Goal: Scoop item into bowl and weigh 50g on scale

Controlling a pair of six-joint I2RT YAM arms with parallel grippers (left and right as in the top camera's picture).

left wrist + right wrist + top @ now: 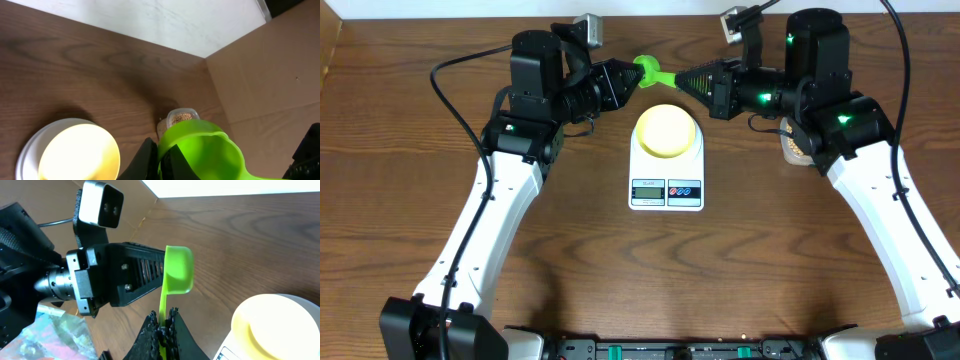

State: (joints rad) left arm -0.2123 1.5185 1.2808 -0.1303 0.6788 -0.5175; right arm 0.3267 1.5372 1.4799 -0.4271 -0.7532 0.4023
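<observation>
Dark wood-grain tabletop (580, 250) carries everything, and the beans (182, 116) sit in a small clear tub (164, 125) at the far right, well away from the cardboard wall. From overhead the tub is mostly hidden under the right arm (840, 130). No beans show in the green spoon (178, 270), nor in the pale yellow bowl (666, 131), which sits centred on the white scale (666, 192).

The spoon hangs in the air behind the scale with both arms on it. The right gripper (162, 330) is clamped on the thin handle, and the left gripper (160, 156) is pinched on the wall of the cup. This looks like a handover, with scooping not yet begun.

Risks from here:
- The double grip is the main one. If either arm pulls away before the other lets go, the spoon may twist, slip or be wrenched free.
- A dropped spoon would fall near the bowl, and could shift it on the platform or disturb the reading.
- The right gripper's hold is narrow and low on the handle, so the spoon could pivot under load once it digs into the beans.
- The tub lies close under the right arm, so a careless swing could tip it.
</observation>
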